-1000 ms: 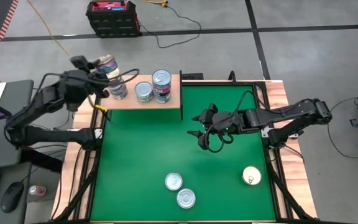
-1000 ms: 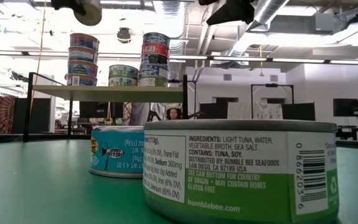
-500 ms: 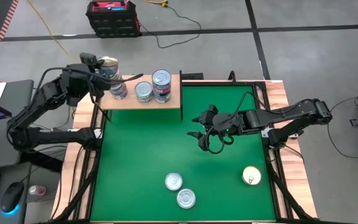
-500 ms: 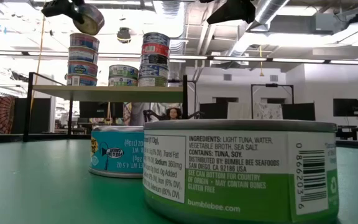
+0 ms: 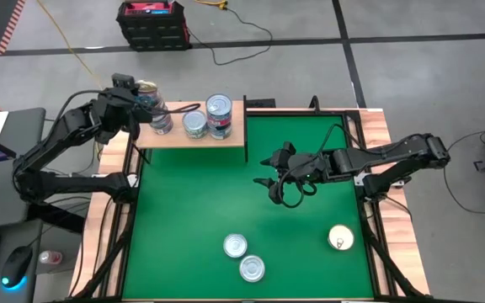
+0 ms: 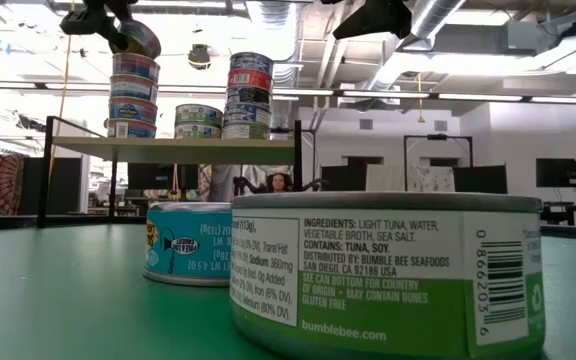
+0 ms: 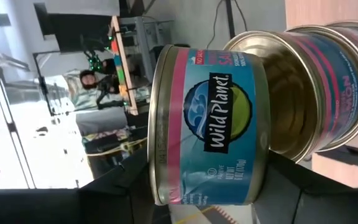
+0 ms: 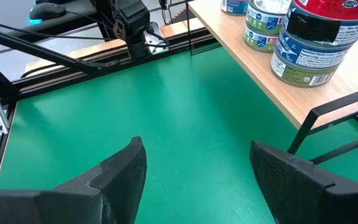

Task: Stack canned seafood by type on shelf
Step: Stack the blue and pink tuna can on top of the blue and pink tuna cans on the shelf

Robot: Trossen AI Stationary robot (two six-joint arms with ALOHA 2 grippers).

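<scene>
My left gripper (image 5: 139,94) is shut on a blue and pink tin (image 7: 207,124) of canned seafood, just over the left stack (image 6: 133,95) on the light-wood shelf (image 5: 194,139). The shelf also bears a short middle stack (image 5: 194,124) and a tall right stack (image 5: 218,109). Whether the held tin (image 6: 135,38) touches the left stack's top tin (image 7: 316,93) I cannot tell. Three loose tins (image 5: 235,246) (image 5: 252,268) (image 5: 340,237) rest flat on the green mat. My right gripper (image 5: 278,181) hangs open over the mat (image 8: 166,106), holding nothing. My left gripper pinches the tin between its two fingers, which show dark at the tin's lid end (image 7: 157,186) and at its bottom end (image 7: 267,177). The tin itself hides the places of contact. The fingers reach in from the table's left side, slanting a little downward. The tin hangs slightly tilted over the stack.
The shelf stands on thin dark legs (image 6: 298,170) at the mat's far left corner. Two tins (image 6: 188,243) (image 6: 388,275) lie close to the low camera. A black case (image 5: 150,23) and cables lie on the floor beyond the table.
My left gripper has sunk toward the left stack and rolled about its own line, still shut on the tin. The tin, steeply tipped and high above the stack a second ago, now sits still tilted just over the top tin.
</scene>
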